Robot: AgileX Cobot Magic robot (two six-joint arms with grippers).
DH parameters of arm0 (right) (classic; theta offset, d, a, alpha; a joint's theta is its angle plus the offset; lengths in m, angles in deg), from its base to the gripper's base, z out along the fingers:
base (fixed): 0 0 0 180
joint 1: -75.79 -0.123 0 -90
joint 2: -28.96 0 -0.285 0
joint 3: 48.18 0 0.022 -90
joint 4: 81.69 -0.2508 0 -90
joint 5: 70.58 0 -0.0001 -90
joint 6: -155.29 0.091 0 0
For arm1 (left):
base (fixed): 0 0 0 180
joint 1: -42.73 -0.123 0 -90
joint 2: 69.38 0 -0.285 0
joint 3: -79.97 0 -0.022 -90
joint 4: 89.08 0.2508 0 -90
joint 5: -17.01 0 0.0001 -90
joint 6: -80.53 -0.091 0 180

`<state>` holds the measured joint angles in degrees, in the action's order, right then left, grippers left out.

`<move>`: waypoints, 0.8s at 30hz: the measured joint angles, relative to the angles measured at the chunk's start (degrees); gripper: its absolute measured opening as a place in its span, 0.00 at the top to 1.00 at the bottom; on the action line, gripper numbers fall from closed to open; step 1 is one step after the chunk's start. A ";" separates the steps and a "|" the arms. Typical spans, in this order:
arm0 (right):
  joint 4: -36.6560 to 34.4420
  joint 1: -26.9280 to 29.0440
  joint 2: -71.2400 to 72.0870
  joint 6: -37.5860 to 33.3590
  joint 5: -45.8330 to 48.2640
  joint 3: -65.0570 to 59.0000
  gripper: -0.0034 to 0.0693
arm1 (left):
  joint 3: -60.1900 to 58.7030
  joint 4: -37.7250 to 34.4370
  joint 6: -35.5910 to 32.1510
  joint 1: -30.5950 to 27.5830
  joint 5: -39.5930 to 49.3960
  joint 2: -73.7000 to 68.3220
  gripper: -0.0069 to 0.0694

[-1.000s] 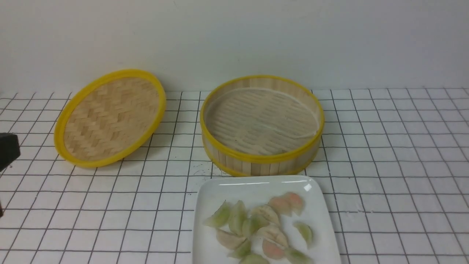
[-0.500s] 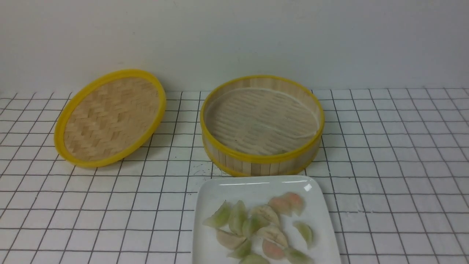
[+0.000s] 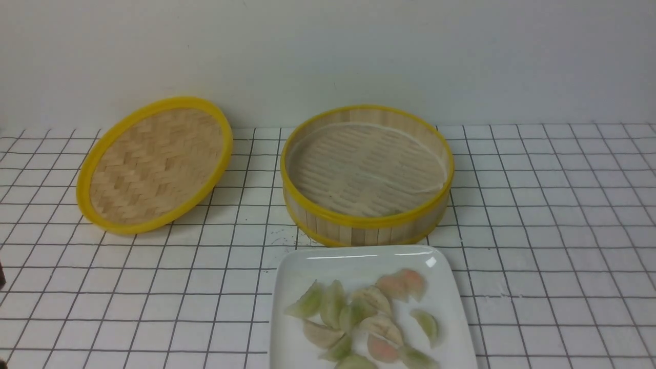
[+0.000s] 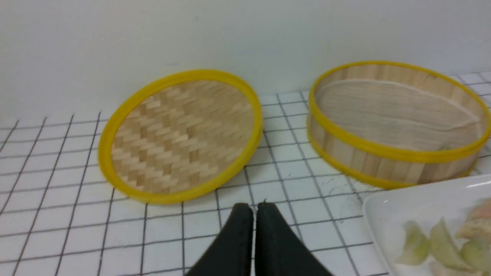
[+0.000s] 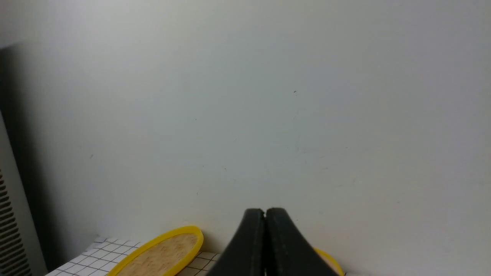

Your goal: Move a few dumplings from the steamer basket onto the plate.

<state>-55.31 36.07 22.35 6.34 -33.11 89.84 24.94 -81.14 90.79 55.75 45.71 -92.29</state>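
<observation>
The table [image 3: 538, 230] has a white surface with dark grid lines, before a pale wall [image 3: 328, 56]. No writing can be read. The steamer basket [image 3: 366, 230] stands behind the plate [image 3: 456, 307], which carries the dumplings [image 3: 379, 328]; its near edge is cut off. Something greenish inside the basket is partly hidden by its rim. Left claw [image 4: 255, 207] and right claw [image 5: 265, 212] are closed.

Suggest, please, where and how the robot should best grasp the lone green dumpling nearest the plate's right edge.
I would pinch the green dumpling across its narrow middle from above: its long crescent lies apart from the others, probably leaving room for fingertips on both sides.
</observation>
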 joint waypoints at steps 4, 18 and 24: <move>0.00 0.00 0.00 -0.17 0.00 0.00 0.97 | -9.15 -6.20 -8.24 -7.67 -3.79 6.79 0.92; 0.02 0.00 0.00 -0.35 0.27 0.00 0.97 | -23.56 -9.15 -15.06 -12.90 -5.79 15.69 0.92; 0.02 0.00 0.00 -0.35 0.31 0.00 0.97 | -23.56 -9.15 -15.00 -12.90 -6.13 15.69 0.92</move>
<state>-55.29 36.07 22.35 6.00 -32.80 89.84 1.38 -90.29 75.79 42.85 39.58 -76.60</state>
